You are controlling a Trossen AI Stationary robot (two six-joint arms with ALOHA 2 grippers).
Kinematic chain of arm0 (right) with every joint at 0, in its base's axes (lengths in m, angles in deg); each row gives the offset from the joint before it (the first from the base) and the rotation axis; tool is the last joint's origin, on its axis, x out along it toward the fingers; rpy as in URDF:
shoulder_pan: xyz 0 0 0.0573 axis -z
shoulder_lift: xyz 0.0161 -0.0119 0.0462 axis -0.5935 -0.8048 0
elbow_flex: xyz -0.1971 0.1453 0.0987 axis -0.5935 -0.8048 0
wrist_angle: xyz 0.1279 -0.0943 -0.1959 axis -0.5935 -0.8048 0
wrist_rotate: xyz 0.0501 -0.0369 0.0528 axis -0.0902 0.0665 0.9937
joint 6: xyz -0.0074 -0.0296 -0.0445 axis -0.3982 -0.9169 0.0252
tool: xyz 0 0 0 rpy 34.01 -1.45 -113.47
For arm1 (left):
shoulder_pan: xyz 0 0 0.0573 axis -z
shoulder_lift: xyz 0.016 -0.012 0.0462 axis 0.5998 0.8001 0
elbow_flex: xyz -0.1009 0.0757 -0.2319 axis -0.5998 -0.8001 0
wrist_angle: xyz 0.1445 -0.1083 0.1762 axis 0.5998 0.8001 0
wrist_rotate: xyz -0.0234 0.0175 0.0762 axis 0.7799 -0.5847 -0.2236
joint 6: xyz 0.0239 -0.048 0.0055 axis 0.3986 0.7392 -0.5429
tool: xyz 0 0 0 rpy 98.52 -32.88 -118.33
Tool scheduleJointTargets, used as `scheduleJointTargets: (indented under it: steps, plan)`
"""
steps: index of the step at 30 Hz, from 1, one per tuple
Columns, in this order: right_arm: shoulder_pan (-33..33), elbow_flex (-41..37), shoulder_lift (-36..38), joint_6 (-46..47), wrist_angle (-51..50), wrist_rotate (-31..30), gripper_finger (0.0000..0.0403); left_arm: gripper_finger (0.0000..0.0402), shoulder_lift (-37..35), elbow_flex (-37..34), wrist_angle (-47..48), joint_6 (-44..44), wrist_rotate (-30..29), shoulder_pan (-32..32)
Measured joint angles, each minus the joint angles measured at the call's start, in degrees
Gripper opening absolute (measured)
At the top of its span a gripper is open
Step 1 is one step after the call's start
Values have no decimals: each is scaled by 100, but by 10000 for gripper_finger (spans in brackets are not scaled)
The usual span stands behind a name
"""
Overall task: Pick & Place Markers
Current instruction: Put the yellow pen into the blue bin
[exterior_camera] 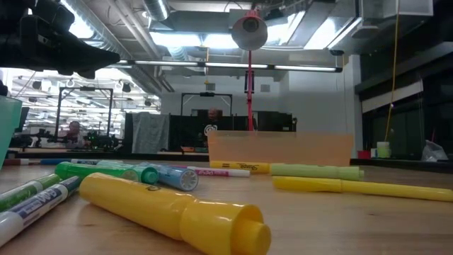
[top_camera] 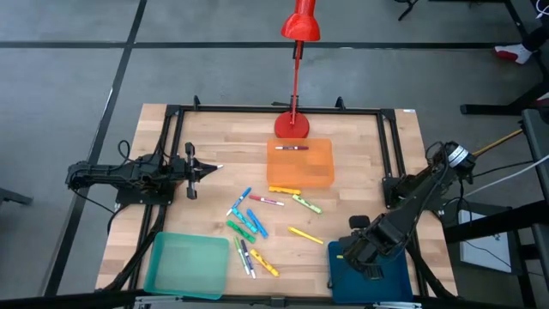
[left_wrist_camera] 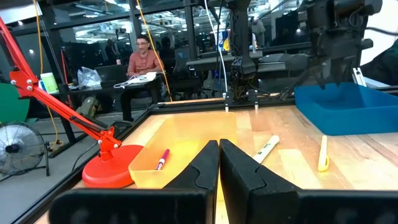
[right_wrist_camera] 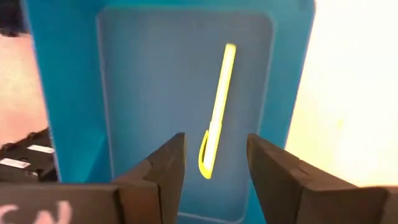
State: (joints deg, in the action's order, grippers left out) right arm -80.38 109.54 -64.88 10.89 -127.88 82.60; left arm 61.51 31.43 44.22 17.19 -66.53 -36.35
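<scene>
Several markers [top_camera: 257,219] in yellow, green, blue and pink lie loose on the wooden table's middle. In the low view a yellow marker [exterior_camera: 177,212] lies nearest. One yellow marker [right_wrist_camera: 217,106] lies flat on the floor of the blue tray [right_wrist_camera: 74,93] at the table's near right. My right gripper [right_wrist_camera: 214,162] hangs open above it, pointing down, holding nothing. Its arm covers part of that blue tray [top_camera: 390,279] in the high view. A pink marker [top_camera: 292,148] lies in the orange tray [top_camera: 313,172]. My left gripper [top_camera: 204,169] waits shut at the table's left.
A teal tray [top_camera: 187,262] sits at the near left. A red desk lamp stands on its round base [top_camera: 292,126] behind the orange tray. A black frame [top_camera: 386,137] runs around the table. A person [left_wrist_camera: 144,59] sits beyond the table.
</scene>
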Motion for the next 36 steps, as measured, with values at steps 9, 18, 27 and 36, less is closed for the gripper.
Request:
scheduleJointTargets:
  steps: [9,18,27,36]
  plan:
    - [746,513,0,-786,-233,-4,168,9,-1,0,0,0,1,1]
    - [1528,837,-18,-969,-300,0,168,13,0,0,0,0,1,0]
    - [2222,1188,-284,-573,-469,2,168,9,0,0,0,0,1,0]
    - [2561,1670,-796,433,-365,2,168,10,0,-1,0,0,0,0]
